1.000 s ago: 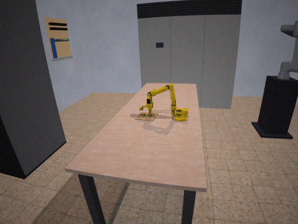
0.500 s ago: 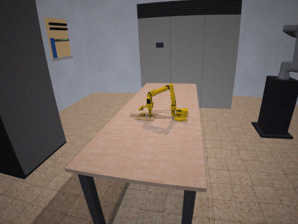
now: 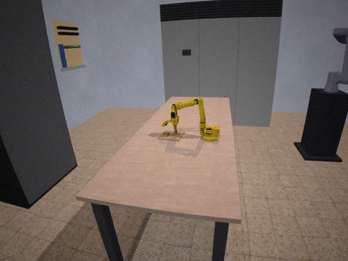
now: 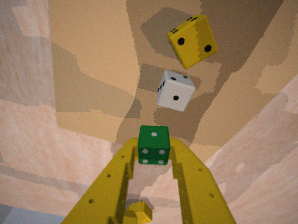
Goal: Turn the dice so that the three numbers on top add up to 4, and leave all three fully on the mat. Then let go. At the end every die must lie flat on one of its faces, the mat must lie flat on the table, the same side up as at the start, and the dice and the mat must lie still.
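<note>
The fingers are clamping nearly shut on the green die (image 4: 153, 145) at the mat's (image 4: 90, 75) near edge. Rolling it could be knocking the white die (image 4: 175, 90) just beyond, or, farther, the yellow die (image 4: 193, 40).

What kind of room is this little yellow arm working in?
Probably a lab or workshop: a long wooden table on a tiled floor, tall grey metal cabinets, and a second grey robot arm on a black pedestal.
</note>
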`<state>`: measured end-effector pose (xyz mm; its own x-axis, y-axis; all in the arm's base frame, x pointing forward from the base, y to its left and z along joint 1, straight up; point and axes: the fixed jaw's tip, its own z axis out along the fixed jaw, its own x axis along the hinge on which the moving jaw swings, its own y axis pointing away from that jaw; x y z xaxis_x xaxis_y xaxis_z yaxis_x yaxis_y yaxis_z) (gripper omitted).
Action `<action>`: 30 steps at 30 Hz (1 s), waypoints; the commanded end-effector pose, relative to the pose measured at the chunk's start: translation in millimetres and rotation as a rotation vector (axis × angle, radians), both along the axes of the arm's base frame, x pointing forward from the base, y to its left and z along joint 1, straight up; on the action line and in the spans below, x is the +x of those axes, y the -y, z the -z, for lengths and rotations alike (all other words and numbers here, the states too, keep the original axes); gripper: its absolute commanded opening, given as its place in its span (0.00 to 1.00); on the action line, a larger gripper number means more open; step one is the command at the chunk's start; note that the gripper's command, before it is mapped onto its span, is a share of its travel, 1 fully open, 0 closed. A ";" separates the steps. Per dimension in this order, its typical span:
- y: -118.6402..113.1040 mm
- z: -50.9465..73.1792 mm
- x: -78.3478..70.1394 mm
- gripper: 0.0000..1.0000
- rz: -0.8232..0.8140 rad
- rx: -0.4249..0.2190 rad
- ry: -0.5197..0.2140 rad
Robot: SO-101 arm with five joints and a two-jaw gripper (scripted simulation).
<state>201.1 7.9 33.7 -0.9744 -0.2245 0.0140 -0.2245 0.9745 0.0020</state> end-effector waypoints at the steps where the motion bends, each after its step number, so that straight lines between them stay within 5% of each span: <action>1: -0.7 -22.7 7.3 0.00 -0.004 0.001 0.067; 8: -1.3 -34.9 4.9 0.00 -0.004 0.002 0.067; 19: 0.9 -36.1 4.7 0.00 0.009 0.001 0.081; 30: 29.8 -36.9 0.8 0.00 0.186 -0.013 0.261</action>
